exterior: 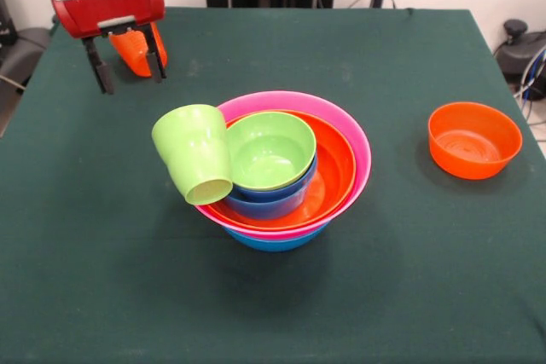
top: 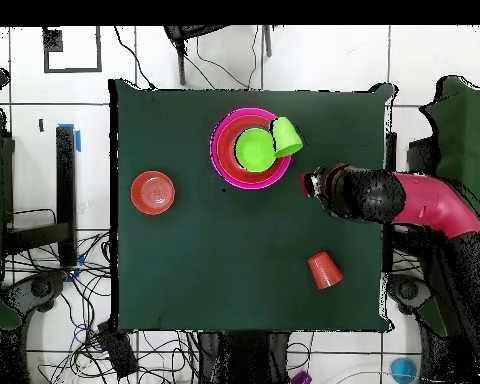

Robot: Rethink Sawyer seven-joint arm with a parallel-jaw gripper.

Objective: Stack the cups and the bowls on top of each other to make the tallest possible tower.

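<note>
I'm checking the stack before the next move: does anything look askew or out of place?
Yes. The lime green cup lies tipped on its side against the tower's rim, mouth facing outward, rather than upright on top. The orange cup lies on its side on the table, and one orange bowl sits apart, unstacked.

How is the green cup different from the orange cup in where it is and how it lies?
The green cup leans tilted against the rim of the bowl tower, its closed base facing the front camera; the orange cup is on the bare table, apart from the tower. The green cup touches the bowls, while the orange cup touches none. In the front view the gripper partly hides the orange cup, while the green cup shows fully. Both are small tumblers.
</note>
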